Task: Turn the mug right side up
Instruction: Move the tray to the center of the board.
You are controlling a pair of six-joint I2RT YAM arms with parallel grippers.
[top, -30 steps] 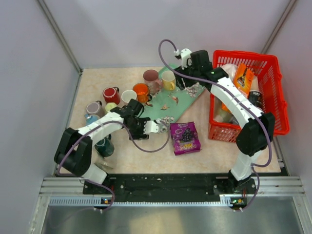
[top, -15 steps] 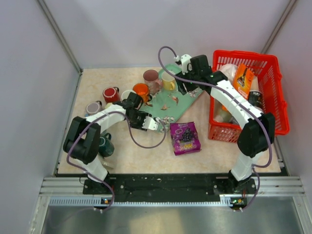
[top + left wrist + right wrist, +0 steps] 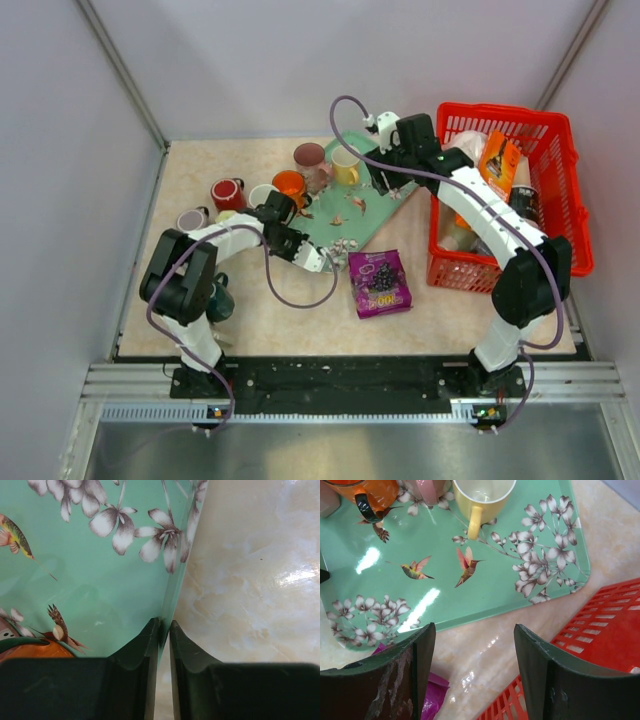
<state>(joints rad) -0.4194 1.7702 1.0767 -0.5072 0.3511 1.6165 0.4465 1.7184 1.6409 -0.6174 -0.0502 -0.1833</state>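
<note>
Seen from above, the left gripper [image 3: 326,258] is set at the near edge of the floral tray [image 3: 352,215], while the right gripper [image 3: 386,178] hangs over its far end beside the red basket [image 3: 572,200]. The mugs [image 3: 228,192] are clustered at the tray's far-left corner and on the table beside it; which one is mouth-down cannot be made out from this height. At the left wrist, the tray's rim [image 3: 170,600] is pinched between nearly closed jaws, an orange mug [image 3: 30,651] just beside. At the right wrist, wide-spread jaws are held above the tray [image 3: 485,595], a yellow mug [image 3: 482,492] standing upright beyond. The tray is best kept pinned, the inverted mug gripped by its wall and lifted clear of its neighbours before being rotated.
</note>
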